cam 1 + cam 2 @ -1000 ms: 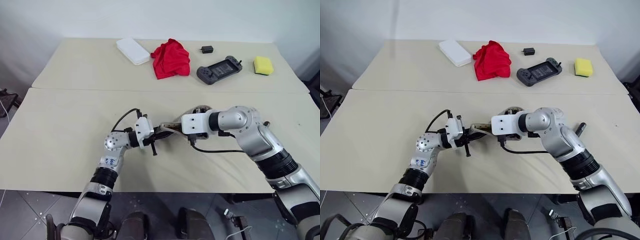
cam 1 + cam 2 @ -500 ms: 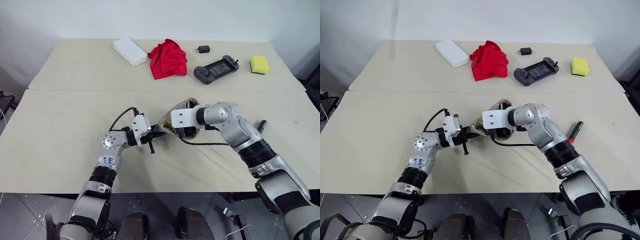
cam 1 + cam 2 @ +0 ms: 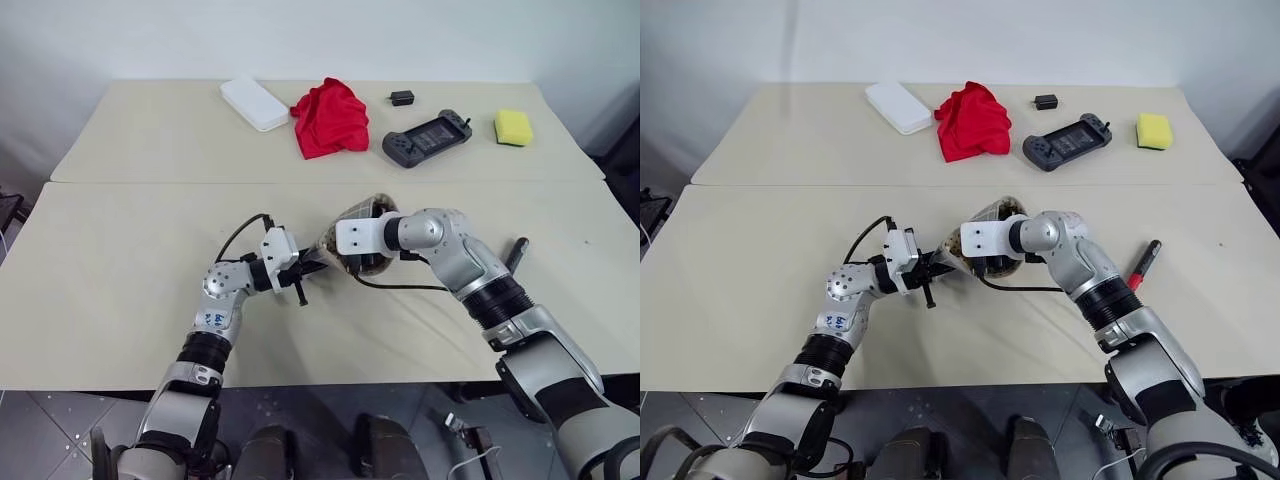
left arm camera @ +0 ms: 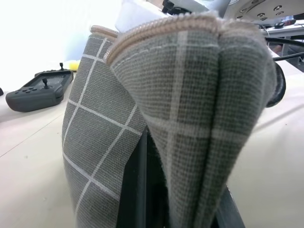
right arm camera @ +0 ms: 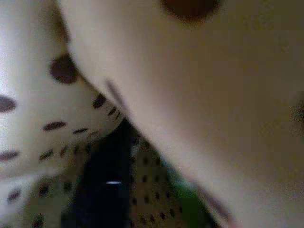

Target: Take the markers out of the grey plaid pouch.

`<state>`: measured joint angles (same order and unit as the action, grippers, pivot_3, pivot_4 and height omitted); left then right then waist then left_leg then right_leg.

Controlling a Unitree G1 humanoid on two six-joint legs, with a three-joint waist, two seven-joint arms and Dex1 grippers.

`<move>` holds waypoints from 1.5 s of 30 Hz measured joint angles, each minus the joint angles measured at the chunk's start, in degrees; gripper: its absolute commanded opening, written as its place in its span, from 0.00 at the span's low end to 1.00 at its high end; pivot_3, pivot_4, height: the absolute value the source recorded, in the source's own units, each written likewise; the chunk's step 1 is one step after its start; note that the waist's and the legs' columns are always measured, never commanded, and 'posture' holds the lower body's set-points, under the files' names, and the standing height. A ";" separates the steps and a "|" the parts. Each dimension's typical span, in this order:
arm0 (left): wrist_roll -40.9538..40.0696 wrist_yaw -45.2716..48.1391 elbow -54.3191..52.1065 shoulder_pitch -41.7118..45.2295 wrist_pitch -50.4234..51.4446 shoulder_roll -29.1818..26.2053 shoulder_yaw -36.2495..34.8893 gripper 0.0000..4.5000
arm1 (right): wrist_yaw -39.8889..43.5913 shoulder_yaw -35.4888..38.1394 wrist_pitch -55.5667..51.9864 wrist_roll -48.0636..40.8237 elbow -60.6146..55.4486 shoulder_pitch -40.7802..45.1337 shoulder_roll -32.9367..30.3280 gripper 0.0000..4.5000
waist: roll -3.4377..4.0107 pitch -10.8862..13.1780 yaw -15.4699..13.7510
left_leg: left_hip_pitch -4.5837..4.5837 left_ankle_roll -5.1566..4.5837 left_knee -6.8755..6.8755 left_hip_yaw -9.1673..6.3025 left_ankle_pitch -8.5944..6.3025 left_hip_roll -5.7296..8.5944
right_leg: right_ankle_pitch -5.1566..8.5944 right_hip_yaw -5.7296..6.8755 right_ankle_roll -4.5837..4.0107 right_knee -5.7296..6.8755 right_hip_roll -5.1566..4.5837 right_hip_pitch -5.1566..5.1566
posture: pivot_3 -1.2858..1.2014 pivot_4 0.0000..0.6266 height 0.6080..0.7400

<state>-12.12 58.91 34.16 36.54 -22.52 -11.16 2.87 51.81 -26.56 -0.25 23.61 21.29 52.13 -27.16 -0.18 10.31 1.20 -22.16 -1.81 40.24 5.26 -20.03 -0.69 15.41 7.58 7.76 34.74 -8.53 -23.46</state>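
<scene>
The left gripper (image 3: 930, 272) is clamped on the grey plaid pouch (image 3: 980, 225), lifted at the near table's (image 3: 740, 260) middle; the right gripper (image 3: 990, 262) reaches inside, finger spread impossible to tell; 1 red marker (image 3: 1143, 263) lies alongside.

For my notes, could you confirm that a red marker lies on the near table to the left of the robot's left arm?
Not quite: the red marker lies on the near table to the right of the robot's right arm, as the right eye view shows.
</scene>
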 measured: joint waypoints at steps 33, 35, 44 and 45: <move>-0.98 -0.78 -6.27 -2.55 2.06 -1.93 0.60 0.00 | 22.25 21.85 -3.19 -38.70 -23.46 -18.83 -17.16 0.11 | -0.02 0.01 -1.29 | -0.01 -0.01 -0.01 0.03 -0.01 0.07 | 0.00 0.01 0.00 -0.09 0.01 0.01 | 0.52 0.24 1.00; -0.98 -0.91 -6.28 -2.55 2.10 -1.91 0.60 0.00 | 21.89 22.95 -3.40 -40.16 -23.15 -18.83 -16.64 0.11 | -0.02 0.01 -1.29 | 0.00 -0.01 -0.01 0.03 -0.01 0.06 | 0.00 0.01 0.00 -0.08 0.01 0.01 | 0.52 0.24 1.00; -0.98 -1.51 -6.35 -2.60 2.52 -1.94 0.60 0.00 | 18.62 28.87 -18.44 -52.91 -26.45 -17.36 -17.00 0.11 | -0.02 0.01 -1.60 | -0.02 -0.02 -0.01 -0.02 -0.01 -0.04 | 0.00 0.01 0.00 -0.08 -0.01 0.00 | 0.52 0.24 1.00; -0.99 -1.53 -6.41 -2.70 2.54 -2.14 0.58 0.00 | 18.28 30.02 -24.18 -57.55 -28.52 -17.35 -18.45 0.11 | -0.02 0.02 -1.73 | -0.02 -0.02 -0.01 -0.07 -0.01 -0.10 | 0.00 0.00 -0.01 -0.08 -0.01 -0.02 | 0.52 0.24 1.00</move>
<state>-13.10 57.38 27.75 33.84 -19.98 -13.30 3.45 70.09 3.46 -24.42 -33.94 -7.22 34.78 -45.60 -0.20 10.33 -0.54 -22.18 -1.82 40.23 5.19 -20.03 -0.79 15.41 7.59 7.75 34.66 -8.54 -23.47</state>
